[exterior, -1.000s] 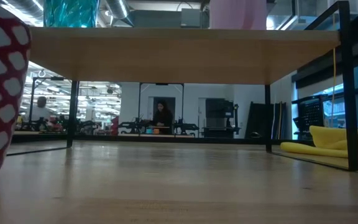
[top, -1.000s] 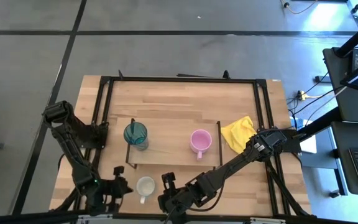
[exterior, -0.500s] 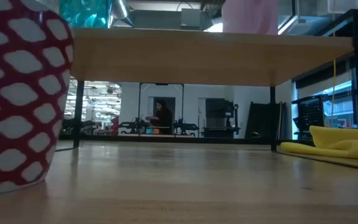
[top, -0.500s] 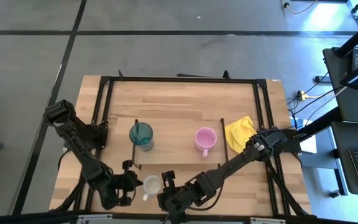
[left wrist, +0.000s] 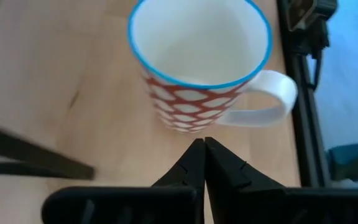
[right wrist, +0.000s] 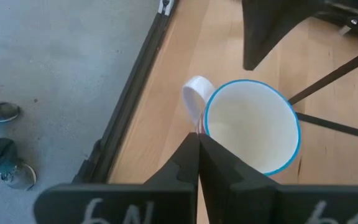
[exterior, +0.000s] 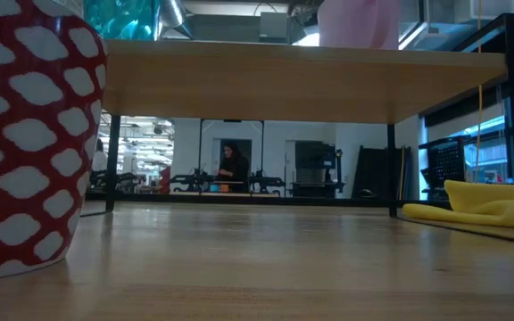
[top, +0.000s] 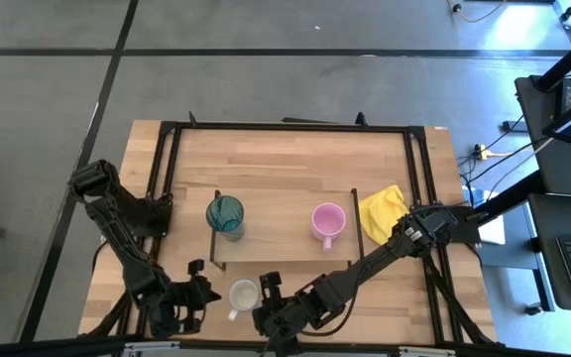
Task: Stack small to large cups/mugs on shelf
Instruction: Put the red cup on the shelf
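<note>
1. The shelf [top: 281, 243] is seen standing on the table [top: 295, 159], toward the table's front edge, with its black legs on the wood.
2. The teal tumbler [top: 225, 214] is seen upright on the shelf near its left edge.
3. The pink mug [top: 327, 221] is seen upright on the shelf near its right edge, well apart from the tumbler, with its handle turned toward the shelf's front edge.
4. The white mug [top: 242, 295], patterned red on the outside with a blue rim, is seen upright on the table just in front of the shelf's front edge, not on the shelf.
5. The left gripper [top: 194, 295] is placed just beside the white mug on its left, with its fingers pressed together and nothing held.
6. The right gripper [top: 269, 290] is placed just beside the white mug on its right, its fingers likewise closed on nothing.
7. A yellow cloth [top: 381, 211] is seen lying on the table just beside the shelf's right edge.
</note>
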`<action>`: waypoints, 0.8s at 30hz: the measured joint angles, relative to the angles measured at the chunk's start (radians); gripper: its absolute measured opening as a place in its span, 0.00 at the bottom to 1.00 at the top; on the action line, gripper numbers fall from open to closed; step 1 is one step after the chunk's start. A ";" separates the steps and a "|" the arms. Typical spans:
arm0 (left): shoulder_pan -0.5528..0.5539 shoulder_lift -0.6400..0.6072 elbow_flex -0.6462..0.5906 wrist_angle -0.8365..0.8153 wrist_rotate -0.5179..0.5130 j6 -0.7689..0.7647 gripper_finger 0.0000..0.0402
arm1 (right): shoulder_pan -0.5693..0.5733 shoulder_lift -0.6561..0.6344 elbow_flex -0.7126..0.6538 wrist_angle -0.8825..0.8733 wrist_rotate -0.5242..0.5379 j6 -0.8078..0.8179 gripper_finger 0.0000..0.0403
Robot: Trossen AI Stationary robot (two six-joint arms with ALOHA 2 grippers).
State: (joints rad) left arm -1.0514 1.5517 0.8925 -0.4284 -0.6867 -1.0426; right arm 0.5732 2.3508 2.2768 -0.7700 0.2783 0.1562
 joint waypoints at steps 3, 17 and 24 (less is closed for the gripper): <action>-0.008 0.000 0.000 -0.032 -0.037 -0.028 0.00 | 0.000 0.000 0.000 0.000 0.000 0.000 0.02; -0.026 -0.034 0.000 -0.301 -0.084 -0.219 0.00 | -0.001 0.000 0.000 -0.027 -0.001 0.077 0.02; -0.066 -0.087 0.000 -0.375 -0.207 -0.315 0.00 | -0.011 -0.001 0.000 -0.028 -0.001 0.071 0.02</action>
State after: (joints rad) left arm -1.1172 1.4646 0.8921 -0.8030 -0.8941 -1.3578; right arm 0.5622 2.3497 2.2768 -0.7979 0.2769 0.2276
